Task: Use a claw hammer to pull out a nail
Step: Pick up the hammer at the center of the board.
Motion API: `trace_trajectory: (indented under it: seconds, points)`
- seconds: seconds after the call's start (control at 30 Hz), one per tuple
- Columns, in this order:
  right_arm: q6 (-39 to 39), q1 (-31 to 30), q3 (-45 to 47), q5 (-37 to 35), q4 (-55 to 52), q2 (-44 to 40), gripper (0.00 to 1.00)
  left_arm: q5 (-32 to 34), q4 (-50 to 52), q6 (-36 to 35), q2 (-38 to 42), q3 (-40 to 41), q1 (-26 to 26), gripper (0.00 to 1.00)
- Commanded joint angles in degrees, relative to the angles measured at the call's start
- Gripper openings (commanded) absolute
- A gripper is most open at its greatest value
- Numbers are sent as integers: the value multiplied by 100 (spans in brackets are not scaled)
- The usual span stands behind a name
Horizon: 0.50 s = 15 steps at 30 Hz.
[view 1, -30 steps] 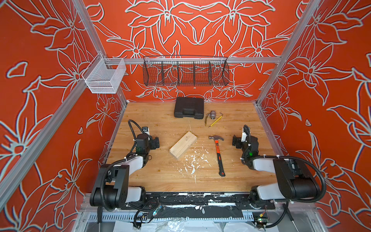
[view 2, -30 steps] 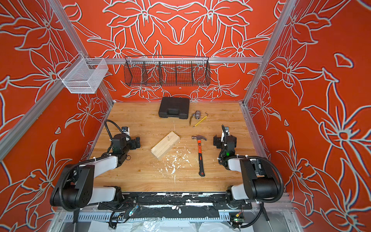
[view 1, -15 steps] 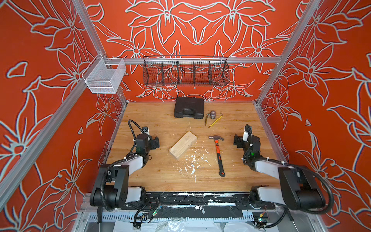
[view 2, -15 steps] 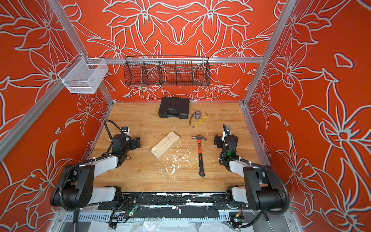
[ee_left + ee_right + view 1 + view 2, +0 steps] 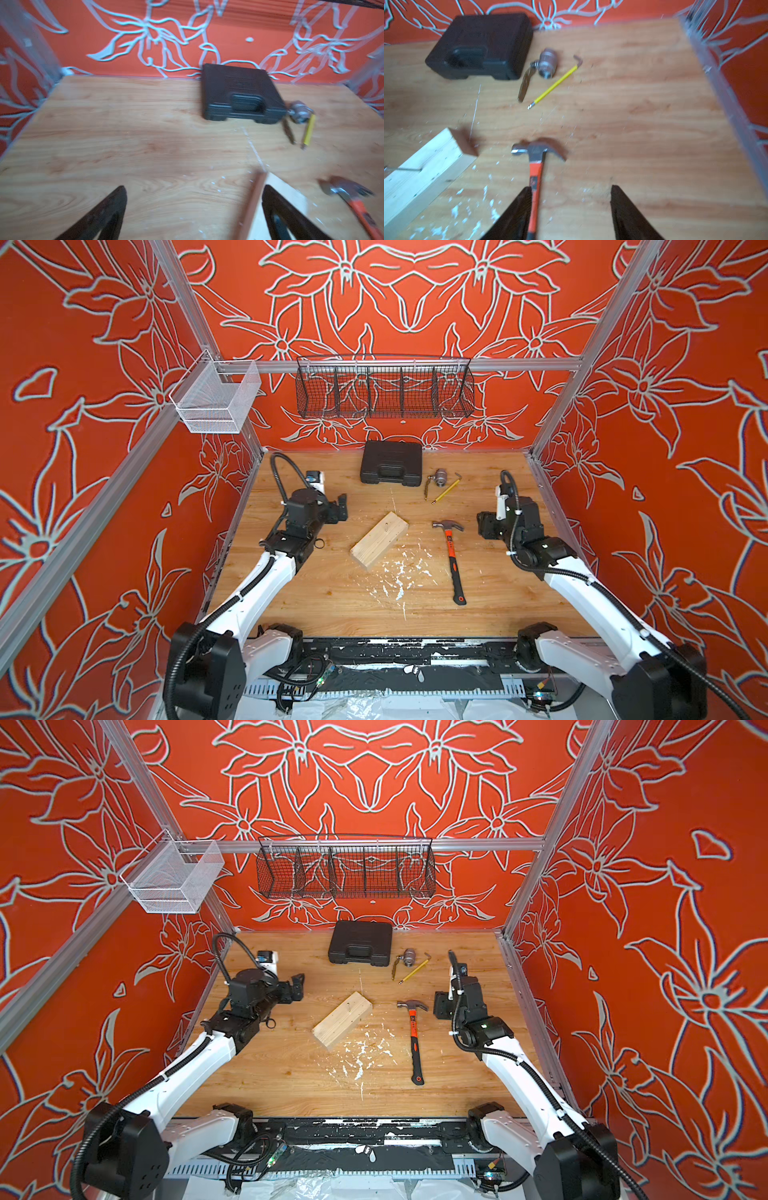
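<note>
The right gripper (image 5: 570, 187) hangs low over the wooden table (image 5: 332, 605), its black jaws parted with nothing between them. Just beside it, toward the other arm, lies the claw hammer (image 5: 451, 560). It has a silver steel head whose curved, forked claw points at the gripper, an orange shaft, and a black rubber end reaching back toward the robot's base. In both top views a strip of bare table separates gripper and hammer head. White flecks (image 5: 399, 576) litter the boards past the shaft. Beyond them a pale wood block (image 5: 379, 540) lies flat, with the nail (image 5: 406, 169), a thin dark pin, showing against its top face near the far end. On the block's other side the left gripper (image 5: 193, 187) hovers with jaws spread wide and empty. A black case (image 5: 390, 463) sits well beyond both, by the back wall.
</note>
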<state>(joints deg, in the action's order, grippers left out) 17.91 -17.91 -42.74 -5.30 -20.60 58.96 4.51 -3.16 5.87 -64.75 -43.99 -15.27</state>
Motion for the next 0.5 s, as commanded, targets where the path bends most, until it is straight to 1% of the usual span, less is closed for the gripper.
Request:
trace_trajectory:
  seconds: [0.0,0.03,0.13,0.2,0.23,0.33,0.47]
  points:
    - [861,-389,212,281,-1234,46,53,201,335,-121,-164,-215,-722,97]
    - [1044,-533,267,286,-1306,78,52,271,324,-170,-258,-297,-969,97]
    - [1264,-931,339,143,-1442,217,50,546,308,-347,-552,-531,-1617,96]
    - [1335,-1115,419,197,-1392,375,50,712,307,-499,-746,-672,-1950,96]
    - [1357,-1201,435,273,-1369,487,48,787,315,-569,-841,-748,-2093,96]
    - [1377,-1434,339,240,-1458,823,48,961,426,-691,-1075,-921,-2375,96]
    - [1485,-1686,286,267,-1233,1160,48,1005,497,-740,-1271,-1012,-2537,96]
